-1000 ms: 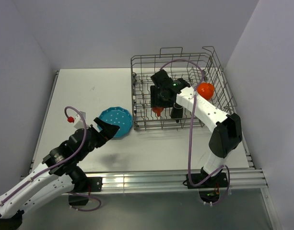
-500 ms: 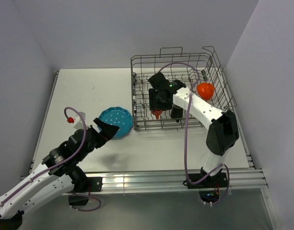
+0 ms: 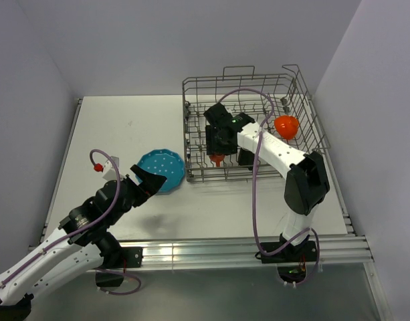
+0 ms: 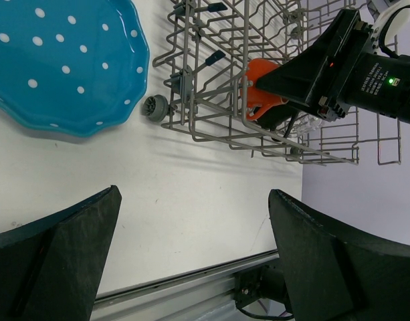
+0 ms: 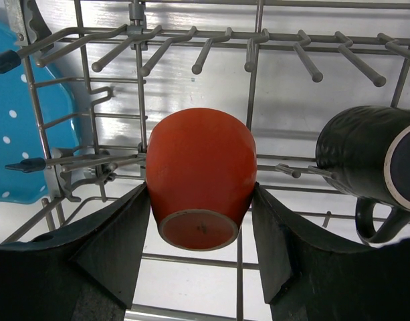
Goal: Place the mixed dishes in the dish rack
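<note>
White table [image 3: 124,127]; inside dish rack [image 3: 198,107], right hand [image 5: 199,195] tight around small orange cup [image 5: 199,164].

Grey metal wire dish rack [image 5: 139,73]; matt orange cup [image 5: 199,170]; glossy dark mug [image 5: 358,157]; glossy teal plate [image 4: 57,60].

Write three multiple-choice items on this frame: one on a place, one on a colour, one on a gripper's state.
1. Where is the plate?
A. on the table, left of the rack
B. inside the rack
C. in a gripper

2. What colour is the cup in the right gripper?
A. white
B. orange
C. green

3. How is the left gripper?
A. shut on the plate
B. shut on the cup
C. open and empty

Answers:
1 A, the plate lies on the table outside the rack's wires.
2 B, the right wrist view shows an orange cup between the fingers.
3 C, its fingers stand wide apart with only table between them.
</note>
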